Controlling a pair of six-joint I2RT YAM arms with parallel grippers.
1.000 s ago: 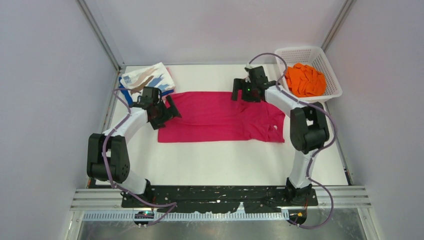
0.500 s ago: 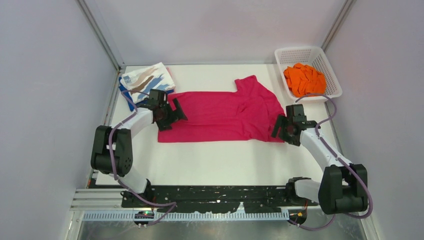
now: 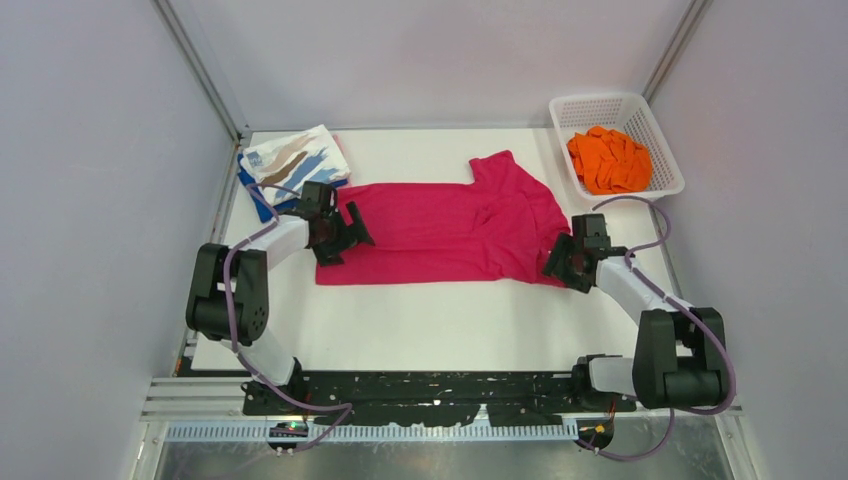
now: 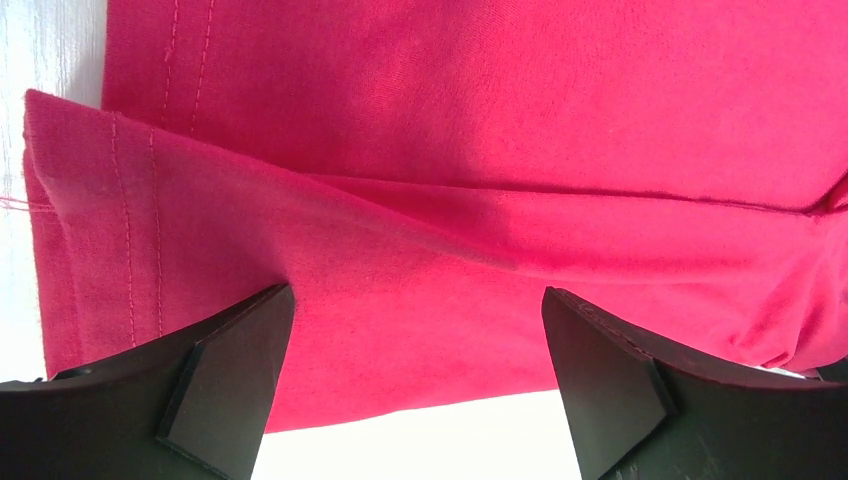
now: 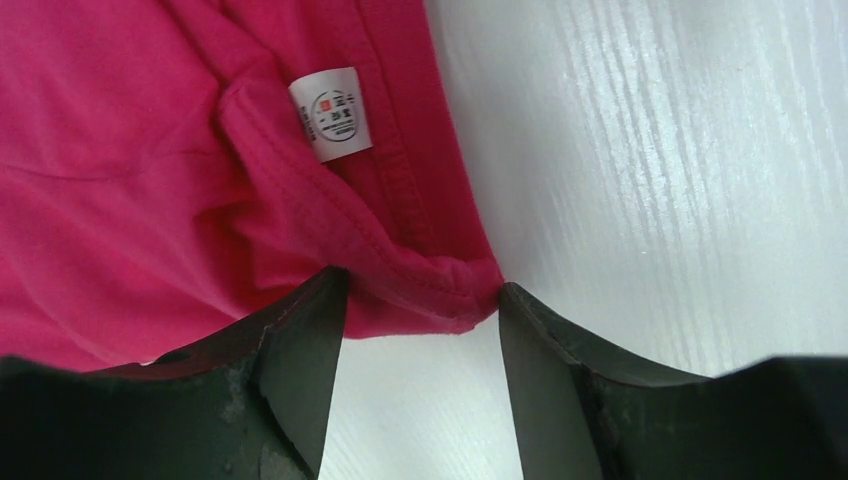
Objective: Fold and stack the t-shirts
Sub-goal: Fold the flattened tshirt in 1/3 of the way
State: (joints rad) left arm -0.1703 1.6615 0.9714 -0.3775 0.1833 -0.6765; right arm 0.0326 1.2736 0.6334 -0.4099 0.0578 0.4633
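Right wrist: magenta t-shirt (image 5: 140, 150) within gripper (image 5: 422, 285)

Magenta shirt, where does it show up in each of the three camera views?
Top external: shirt spread across the middle of the table.
Left wrist: fills most of the picture, hem at left.
Right wrist: upper left, neck label showing.
Shared landmark: the white table under the shirt's edge.
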